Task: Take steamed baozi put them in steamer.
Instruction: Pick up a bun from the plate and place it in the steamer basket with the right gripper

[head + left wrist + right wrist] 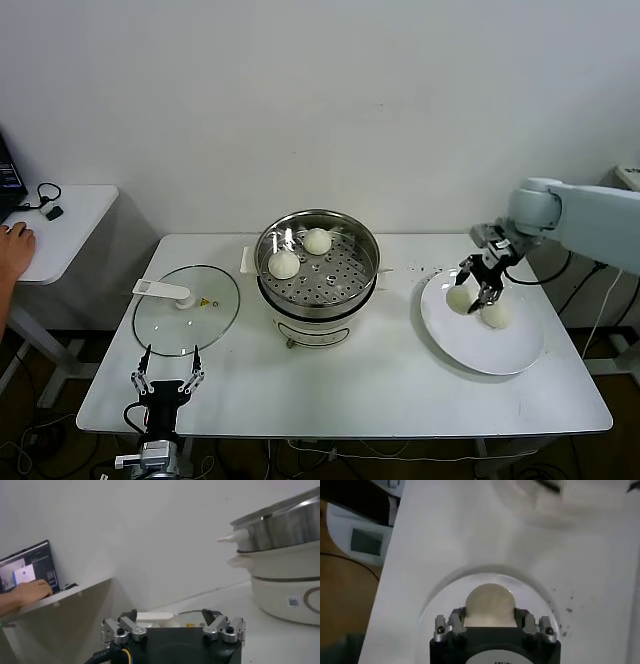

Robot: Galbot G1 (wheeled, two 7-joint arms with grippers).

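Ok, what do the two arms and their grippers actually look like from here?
The right arm is pale grey-white, rounded, with a black cable hanging beneath. The right gripper is black with silver linkages. The left gripper is black too, with silver-jointed fingers and a yellow wire showing at its base.

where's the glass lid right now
In the head view the glass lid lies flat on the table's left side, just left of the steamer, with the idle left gripper near its front edge.
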